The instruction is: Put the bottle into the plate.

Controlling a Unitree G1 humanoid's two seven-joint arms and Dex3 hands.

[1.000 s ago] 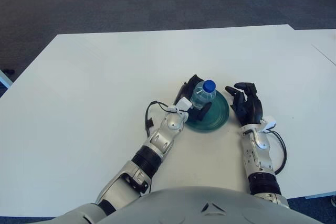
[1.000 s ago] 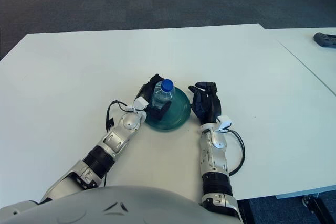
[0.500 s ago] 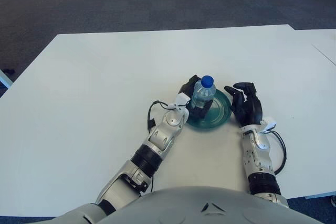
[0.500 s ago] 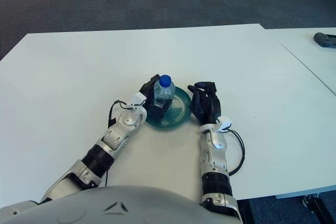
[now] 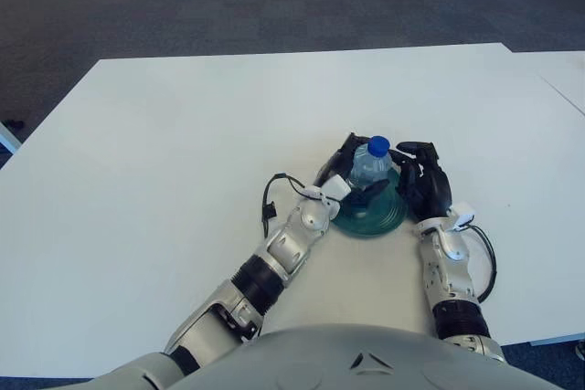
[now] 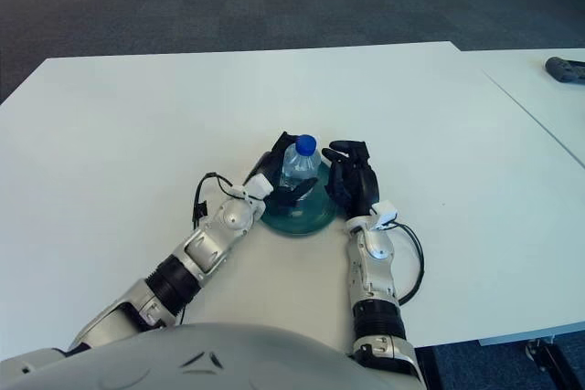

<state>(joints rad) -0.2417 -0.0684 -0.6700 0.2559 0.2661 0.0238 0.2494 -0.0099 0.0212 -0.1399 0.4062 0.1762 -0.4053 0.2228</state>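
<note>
**Bottle stands over the plate, with the plate itself nudged toward the right hand**

The left hand (image 5: 352, 184) is wrapped around the bottle (image 5: 369, 166), fingers curled about its lower body, and holds it upright over the green plate (image 5: 373, 216). Whether the base already rests on the plate is hidden by the fingers.

Compared with half a second ago, the bottle, the plate and the left hand have all shifted toward the robot's right. The plate sat a little apart from the right hand (image 5: 422, 184) then; now its right edge shows right against that hand's dark fingers, and the gap between them has closed. The left forearm has swung across the white counter (image 5: 183, 134) to follow. A second ago the bottle leaned slightly; now it looks close to upright.

The right hand grasps nothing: its fingers are loosely bent and stand just beside the bottle and at the plate's rim, seemingly acting as a stop for the sliding plate.

The placing looks nearly finished. What seems left is to settle the bottle's base flat and loosen the left hand's grip without tipping it. The risk is the light plate skidding further, or the tall bottle toppling as the fingers come away.
</note>
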